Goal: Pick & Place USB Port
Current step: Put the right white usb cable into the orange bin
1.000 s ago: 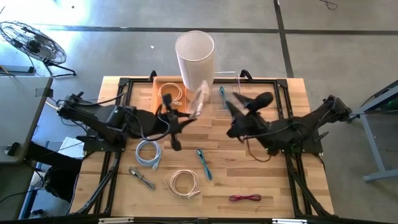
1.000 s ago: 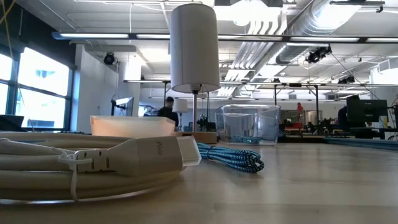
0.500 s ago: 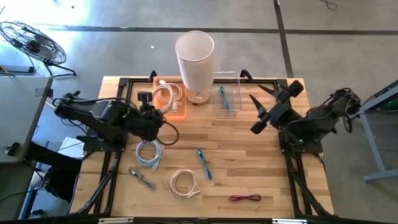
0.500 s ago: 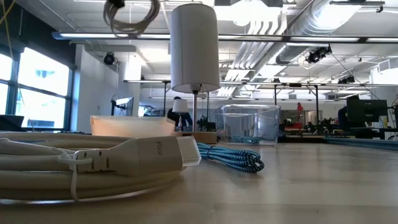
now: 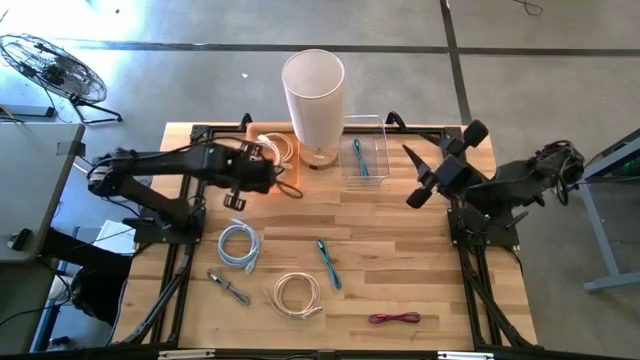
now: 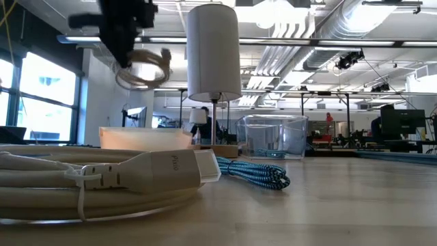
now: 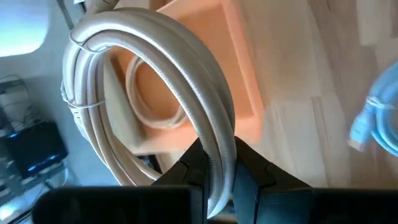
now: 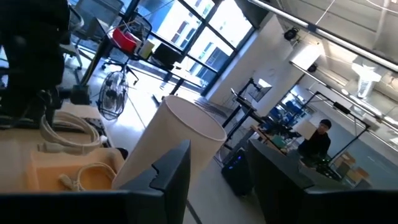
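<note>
Your left gripper [image 7: 214, 177] pinches a coiled beige cable [image 7: 155, 81], holding it above the orange bin [image 5: 268, 150], where another pale coil [image 7: 149, 99] lies. Right gripper [image 5: 420, 175], fingers spread, hangs beside the clear bin [image 5: 365, 160] holding a teal cable [image 5: 358, 155]; the lamp [image 5: 313, 95] stands between the bins.

Looks like a robotics lab set up in a big open-plan industrial office. Around the wooden workbench [image 5: 400, 260] it's all bare concrete floor [image 5: 540, 60], and a pedestal fan [image 5: 55, 70] stands off the bench's far left corner. Beyond the bench you get exposed silver ducts [image 6: 355, 20] and strip lights overhead, tall windows [image 6: 41, 89] to the left, and rows of desks with monitors [image 6: 403, 123] behind. A person [image 8: 317, 146] walks past the desks back there.
</note>
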Controlling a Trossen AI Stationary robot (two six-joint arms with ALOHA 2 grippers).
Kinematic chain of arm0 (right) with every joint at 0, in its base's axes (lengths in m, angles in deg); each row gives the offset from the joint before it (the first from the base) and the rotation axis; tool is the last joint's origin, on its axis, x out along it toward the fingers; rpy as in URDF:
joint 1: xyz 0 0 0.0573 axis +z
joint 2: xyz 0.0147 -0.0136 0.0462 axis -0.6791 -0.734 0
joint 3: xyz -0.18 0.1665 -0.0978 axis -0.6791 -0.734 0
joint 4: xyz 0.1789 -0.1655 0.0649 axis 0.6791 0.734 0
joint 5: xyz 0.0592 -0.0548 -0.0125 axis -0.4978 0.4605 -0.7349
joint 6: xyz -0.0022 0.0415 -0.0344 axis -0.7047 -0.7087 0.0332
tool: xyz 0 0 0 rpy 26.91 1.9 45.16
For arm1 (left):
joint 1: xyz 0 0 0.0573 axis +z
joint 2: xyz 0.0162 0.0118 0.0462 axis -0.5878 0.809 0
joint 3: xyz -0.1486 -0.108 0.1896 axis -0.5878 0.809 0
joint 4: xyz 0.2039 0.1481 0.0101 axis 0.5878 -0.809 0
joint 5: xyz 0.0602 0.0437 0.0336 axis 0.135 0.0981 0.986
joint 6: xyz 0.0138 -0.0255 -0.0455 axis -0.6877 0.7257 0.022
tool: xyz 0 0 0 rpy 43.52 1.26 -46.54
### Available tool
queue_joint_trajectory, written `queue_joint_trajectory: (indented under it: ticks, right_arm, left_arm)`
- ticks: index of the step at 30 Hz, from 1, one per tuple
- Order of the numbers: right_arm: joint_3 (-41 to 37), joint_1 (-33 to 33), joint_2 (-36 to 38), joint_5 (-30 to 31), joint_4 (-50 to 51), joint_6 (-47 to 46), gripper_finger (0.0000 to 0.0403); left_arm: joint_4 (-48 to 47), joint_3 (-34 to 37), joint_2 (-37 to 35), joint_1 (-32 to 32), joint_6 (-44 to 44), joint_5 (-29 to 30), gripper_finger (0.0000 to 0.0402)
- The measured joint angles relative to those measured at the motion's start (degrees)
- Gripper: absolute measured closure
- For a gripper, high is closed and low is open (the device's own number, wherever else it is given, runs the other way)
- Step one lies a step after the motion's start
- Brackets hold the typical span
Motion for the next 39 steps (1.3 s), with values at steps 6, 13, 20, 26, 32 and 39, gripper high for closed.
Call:
queue_joint_trajectory:
  ticks: [6,13,20,26,32,39]
  right_arm:
    - [0.0,-2.2,0.0,0.0,0.2,-0.4,0.0252]
    - [0.0,-2.3,0.0,0.3,0.3,-0.4,0.0258]
    - [0.0,-4.7,0.0,0.3,0.3,-1.5,0.0257]
    - [0.0,-5.0,-0.1,0.5,2.3,-1.8,0.0255]
    - [0.0,-5.0,-0.1,0.5,2.9,-1.8,0.0254]
    - [0.0,-6.6,-0.1,0.4,3.9,-1.9,0.0245]
  left_arm:
    - [12.0,9.1,0.0,8.1,-7.1,-2.3,0.0369]
    - [21.7,15.1,0.0,14.5,-14.5,-5.7,0.0369]
    - [29.9,15.2,0.8,20.4,-23.8,-10.0,0.0369]
    - [31.1,15.2,2.5,25.2,-24.8,-15.0,0.0369]
    - [32.3,15.2,4.1,26.7,-24.7,-16.7,0.0350]
    - [34.3,15.2,4.3,26.6,-24.5,-16.2,0.0258]
